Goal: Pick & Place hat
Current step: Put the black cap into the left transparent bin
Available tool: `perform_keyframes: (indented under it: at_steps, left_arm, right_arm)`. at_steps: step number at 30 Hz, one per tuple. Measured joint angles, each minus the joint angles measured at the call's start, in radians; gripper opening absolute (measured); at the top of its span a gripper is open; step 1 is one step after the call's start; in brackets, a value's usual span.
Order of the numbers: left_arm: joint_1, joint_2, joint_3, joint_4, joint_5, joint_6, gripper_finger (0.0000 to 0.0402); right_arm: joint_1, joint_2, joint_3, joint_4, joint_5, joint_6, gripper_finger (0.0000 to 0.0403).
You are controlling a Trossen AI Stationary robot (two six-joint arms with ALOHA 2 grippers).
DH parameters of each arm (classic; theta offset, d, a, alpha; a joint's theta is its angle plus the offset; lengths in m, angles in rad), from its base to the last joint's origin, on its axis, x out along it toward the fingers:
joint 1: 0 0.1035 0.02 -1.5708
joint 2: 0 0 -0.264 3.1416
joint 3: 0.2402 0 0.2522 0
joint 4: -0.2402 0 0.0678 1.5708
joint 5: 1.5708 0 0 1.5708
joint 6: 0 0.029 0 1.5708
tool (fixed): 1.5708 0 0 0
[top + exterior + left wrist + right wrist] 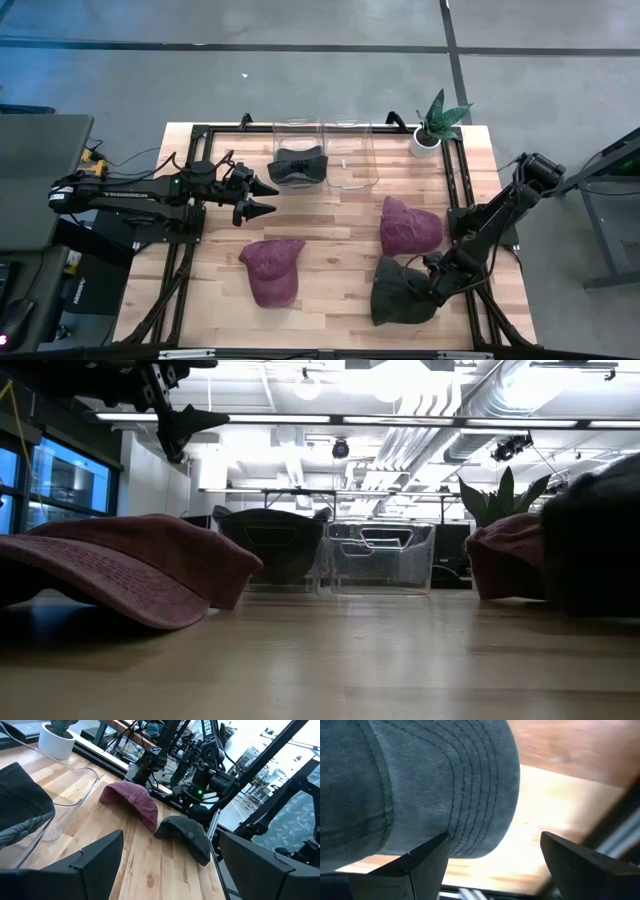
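Two open claws, three loose hats

Tabletop [330, 215], high view. Two bins side by side at far edge, centre: left bin [297, 150] w/ a hat [299, 165] in it, right bin [350, 155] just beside, touching or nearly so. Potted plant [432, 128] at far right corner, right of the bins.

Three hats on tabletop nearer the front: left hat [273, 268] front-centre-left; right hat [409, 225] centre-right; front hat [402, 290] just in front of right hat, near front right edge.

Left hand [258, 196] above tabletop, left of bins, behind left hat, apart from both. Right hand [437, 285] at front hat's right side, one finger [427, 865] at brim edge.
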Motion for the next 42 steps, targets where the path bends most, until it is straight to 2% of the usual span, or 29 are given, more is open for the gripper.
perform_keyframes:
  at_steps: [4, 9, 14, 28, 33, 39, 42]
  left_arm:
    - [0.000, 0.000, 0.000, 0.000, 0.000, 0.000, 0.0323]
    - [0.000, 0.000, 0.000, 0.000, 0.001, 0.000, 0.0323]
    - [0.000, 0.000, 0.000, 0.000, 0.002, 0.000, 0.0323]
    - [0.000, 0.000, 0.000, 0.000, 0.006, 0.000, 0.0323]
    - [0.000, 0.000, 0.000, 0.000, 0.005, 0.000, 0.0323]
    - [0.000, 0.000, 0.000, 0.000, 0.005, 0.000, 0.0323]
    - [0.000, 0.000, 0.000, 0.000, 0.005, 0.000, 0.0323]
  right_arm:
    - [-0.019, 0.017, 0.000, 0.045, 0.039, -0.020, 0.0307]
    - [-0.050, 0.018, -0.001, 0.104, 0.145, -0.062, 0.0307]
    - [-0.071, 0.019, -0.003, 0.134, 0.206, -0.101, 0.0307]
    - [-0.114, 0.020, -0.004, 0.177, 0.467, -0.287, 0.0307]
    - [-0.114, 0.020, -0.004, 0.218, 0.499, -0.309, 0.0307]
    - [-0.112, 0.044, -0.007, 0.235, 0.484, -0.306, 0.0307]
    - [-0.112, 0.073, -0.054, 0.368, 0.467, -0.288, 0.0307]
